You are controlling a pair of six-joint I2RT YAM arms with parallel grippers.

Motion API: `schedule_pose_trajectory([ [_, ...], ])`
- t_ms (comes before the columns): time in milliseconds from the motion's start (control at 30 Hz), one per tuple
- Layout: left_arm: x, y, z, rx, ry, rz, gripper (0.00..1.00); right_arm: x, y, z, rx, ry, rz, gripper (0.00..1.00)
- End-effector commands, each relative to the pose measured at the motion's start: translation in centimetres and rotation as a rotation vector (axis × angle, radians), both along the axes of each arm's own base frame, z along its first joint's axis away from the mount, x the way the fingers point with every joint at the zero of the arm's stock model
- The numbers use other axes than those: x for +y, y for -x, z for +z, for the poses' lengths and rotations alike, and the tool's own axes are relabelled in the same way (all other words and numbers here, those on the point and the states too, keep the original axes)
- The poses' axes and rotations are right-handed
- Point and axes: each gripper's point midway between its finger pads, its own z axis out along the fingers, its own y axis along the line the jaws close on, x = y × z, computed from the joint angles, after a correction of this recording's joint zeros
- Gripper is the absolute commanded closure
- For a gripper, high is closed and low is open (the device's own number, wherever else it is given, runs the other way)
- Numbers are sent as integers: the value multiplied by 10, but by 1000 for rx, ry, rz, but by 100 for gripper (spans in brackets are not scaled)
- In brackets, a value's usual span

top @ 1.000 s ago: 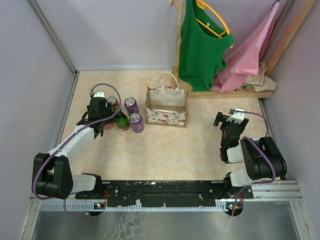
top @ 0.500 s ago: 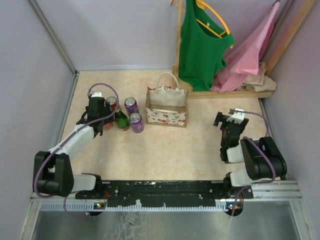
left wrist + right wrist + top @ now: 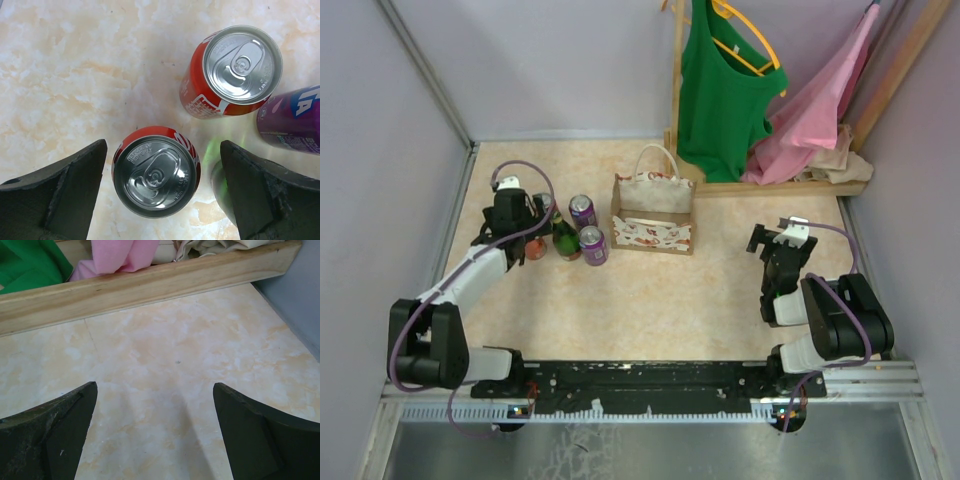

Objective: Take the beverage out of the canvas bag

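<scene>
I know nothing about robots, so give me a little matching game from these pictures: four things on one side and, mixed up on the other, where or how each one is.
Things:
1. canvas bag
2. green sleeveless top
3. left claw
4. right claw

Place or state:
A. open, above a red can
B. open over the tabletop, near a wooden rail
C. hanging on a hanger
D. standing to the right of the purple cans

Pairs: 1-D, 2-C, 3-A, 4-B
</scene>
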Motion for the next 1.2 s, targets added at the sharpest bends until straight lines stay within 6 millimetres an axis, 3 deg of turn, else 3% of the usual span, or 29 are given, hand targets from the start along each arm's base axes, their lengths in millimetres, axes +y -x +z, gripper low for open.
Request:
schedule_pose_trajectory([
  [0,-2,-16,30,-88,22,-2,0,-2,-8,20,-72,-6,-10,1],
  [400,-2,-12,130,-334,3,-48,0,-2,-8,20,-71,-6,-9,1],
  [700,4,-24,155,-413,-29,-30,0,-2,-8,20,-72,-6,-9,1],
  [933,37,-34,180,-472,-33,40,0,-2,-8,20,-72,-6,-9,1],
  [1167,46,-15,231,-569,-147,24,0,-2,-8,20,-72,-6,-9,1],
])
